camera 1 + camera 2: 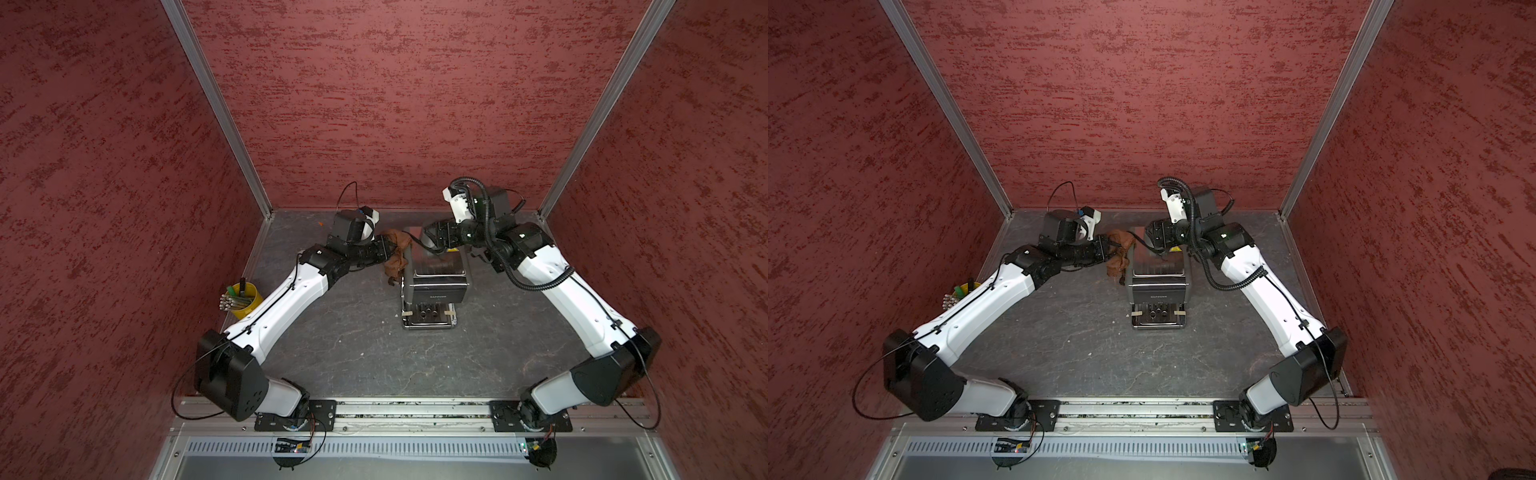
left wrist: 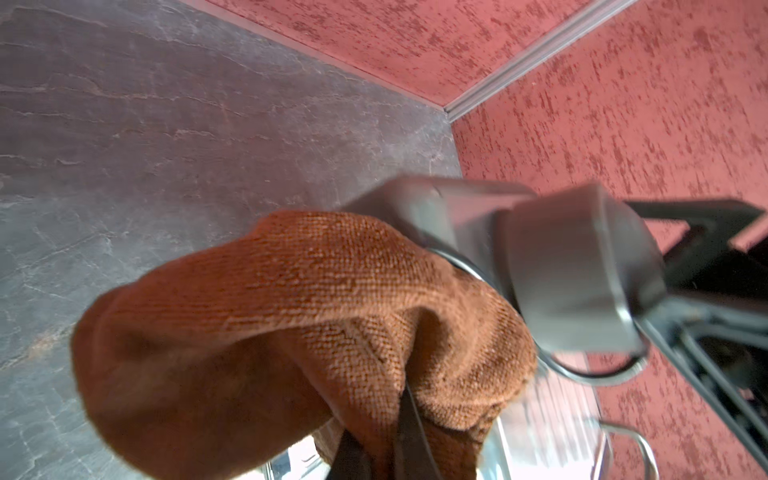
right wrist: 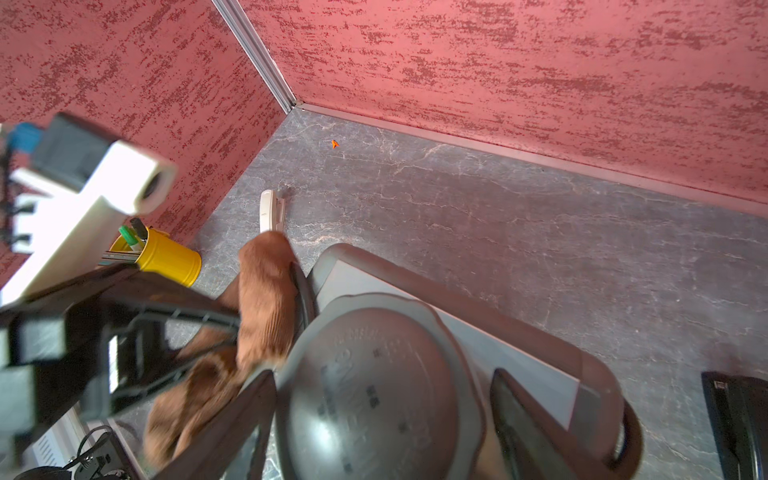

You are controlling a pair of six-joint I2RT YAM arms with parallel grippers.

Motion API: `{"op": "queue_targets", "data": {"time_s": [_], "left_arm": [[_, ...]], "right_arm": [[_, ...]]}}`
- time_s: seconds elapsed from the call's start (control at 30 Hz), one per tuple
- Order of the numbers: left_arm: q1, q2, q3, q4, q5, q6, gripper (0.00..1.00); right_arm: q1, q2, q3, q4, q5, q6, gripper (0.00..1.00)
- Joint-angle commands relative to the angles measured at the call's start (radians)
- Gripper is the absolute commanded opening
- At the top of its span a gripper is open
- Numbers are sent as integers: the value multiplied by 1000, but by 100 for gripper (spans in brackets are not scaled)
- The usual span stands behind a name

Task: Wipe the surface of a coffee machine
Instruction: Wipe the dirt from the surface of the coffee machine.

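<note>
The coffee machine (image 1: pixel 434 286) (image 1: pixel 1158 286) stands at mid-table, a silver box with a dark front and a drip tray. A grey dome (image 3: pixel 374 395) (image 2: pixel 573 270) sits on its rear top. My left gripper (image 1: pixel 388 249) (image 1: pixel 1111 249) (image 2: pixel 382 440) is shut on a brown cloth (image 1: pixel 395 257) (image 1: pixel 1116 253) (image 2: pixel 291 316) (image 3: pixel 262 299). The cloth hangs against the machine's left rear side. My right gripper (image 1: pixel 432 245) (image 1: pixel 1154 245) (image 3: pixel 382 374) reaches in from the right. Its jaws stand wide, one on each side of the dome and against its rim.
A yellow cup (image 1: pixel 245 301) (image 1: pixel 963 291) (image 3: pixel 166 257) of sticks and pens stands by the left wall, beside my left arm. A small white piece (image 3: pixel 268 210) lies to the left of the machine, and an orange speck (image 3: pixel 334 144) lies near the back corner. Red walls close in three sides.
</note>
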Motion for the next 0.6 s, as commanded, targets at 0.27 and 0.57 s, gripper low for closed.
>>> {"op": "queue_targets", "data": {"time_s": [0.27, 0.57], "left_arm": [[6, 79, -10, 205, 169, -79, 0], [-22, 14, -262, 351, 187, -134, 0]], "right_arm": [[15, 23, -9, -40, -25, -7, 80], [14, -2, -48, -31, -13, 0, 80]]}}
